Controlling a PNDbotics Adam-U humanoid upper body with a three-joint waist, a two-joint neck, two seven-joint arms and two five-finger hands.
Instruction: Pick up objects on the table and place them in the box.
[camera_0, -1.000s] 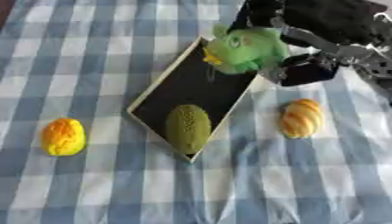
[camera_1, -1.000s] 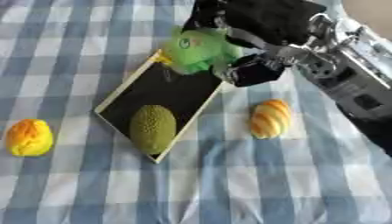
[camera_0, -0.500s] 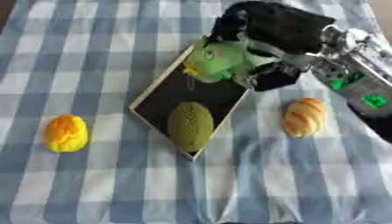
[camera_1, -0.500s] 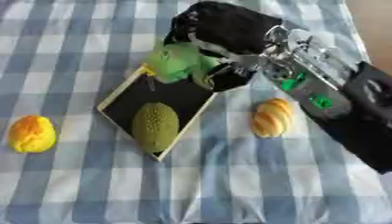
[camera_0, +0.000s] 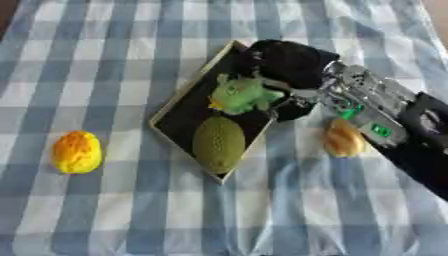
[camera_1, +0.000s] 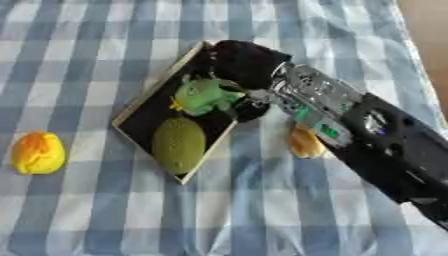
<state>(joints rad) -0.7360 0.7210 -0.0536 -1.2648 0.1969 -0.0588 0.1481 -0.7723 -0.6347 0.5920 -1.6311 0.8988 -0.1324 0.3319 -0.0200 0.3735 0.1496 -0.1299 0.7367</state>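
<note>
A shallow black box with a pale rim (camera_0: 171, 107) lies askew in the middle of the checked cloth. Inside it rests an olive-green bumpy oval fruit (camera_0: 218, 144). My right hand (camera_0: 284, 62) reaches in from the right and hangs over the far half of the box, its fingers curled around a bright green frog-like toy (camera_0: 240, 95) that sits low over the box floor. An orange-yellow fruit (camera_0: 76, 151) lies on the cloth to the left of the box. A striped orange-and-cream object (camera_0: 342, 139) lies right of the box, partly under my forearm. My left hand shows in no view.
A blue-and-white checked cloth (camera_0: 105, 45) covers the table. My right forearm (camera_1: 385, 145) crosses the right side of the picture, above the striped object. At the far right corner the table's edge and brown floor (camera_1: 427, 30) show.
My right hand has carried the green toy leftward and down from beyond the box's far corner to low over the box's inside. The arm now reaches further across.
</note>
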